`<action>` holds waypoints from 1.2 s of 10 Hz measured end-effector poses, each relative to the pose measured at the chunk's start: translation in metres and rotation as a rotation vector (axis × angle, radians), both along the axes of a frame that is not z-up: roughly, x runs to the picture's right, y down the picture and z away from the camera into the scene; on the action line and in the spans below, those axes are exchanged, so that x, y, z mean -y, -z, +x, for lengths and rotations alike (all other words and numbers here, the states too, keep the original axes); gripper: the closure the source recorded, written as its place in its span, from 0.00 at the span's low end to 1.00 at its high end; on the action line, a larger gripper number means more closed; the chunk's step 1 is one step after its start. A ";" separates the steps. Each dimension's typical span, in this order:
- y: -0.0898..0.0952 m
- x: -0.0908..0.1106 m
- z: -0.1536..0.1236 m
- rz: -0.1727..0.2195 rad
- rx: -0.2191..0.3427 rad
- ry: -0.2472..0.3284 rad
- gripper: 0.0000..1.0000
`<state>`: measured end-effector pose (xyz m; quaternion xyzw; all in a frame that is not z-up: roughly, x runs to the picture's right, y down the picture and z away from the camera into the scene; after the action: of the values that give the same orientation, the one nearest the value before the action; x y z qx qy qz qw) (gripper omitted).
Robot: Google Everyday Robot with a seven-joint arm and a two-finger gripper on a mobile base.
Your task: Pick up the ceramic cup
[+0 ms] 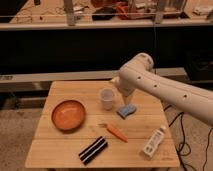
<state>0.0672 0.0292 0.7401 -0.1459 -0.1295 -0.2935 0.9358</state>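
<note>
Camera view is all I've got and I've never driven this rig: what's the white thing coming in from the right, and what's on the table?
That white tube is the robot's single arm, seen by one camera looking down on the wooden table. Its gripper hangs open beside the ceramic cup, on the cup's right, holding nothing. Also on the table: an orange bowl, a blue sponge, a carrot, a black-and-white striped bar and a white bottle lying down.
</note>
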 end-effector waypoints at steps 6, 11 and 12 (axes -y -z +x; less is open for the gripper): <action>-0.030 -0.007 -0.010 -0.029 0.066 0.018 0.20; -0.055 -0.016 -0.011 -0.080 0.111 0.026 0.20; -0.058 -0.018 -0.011 -0.087 0.113 0.028 0.20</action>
<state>0.0563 0.0473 0.7978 -0.1714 -0.1928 -0.3086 0.9155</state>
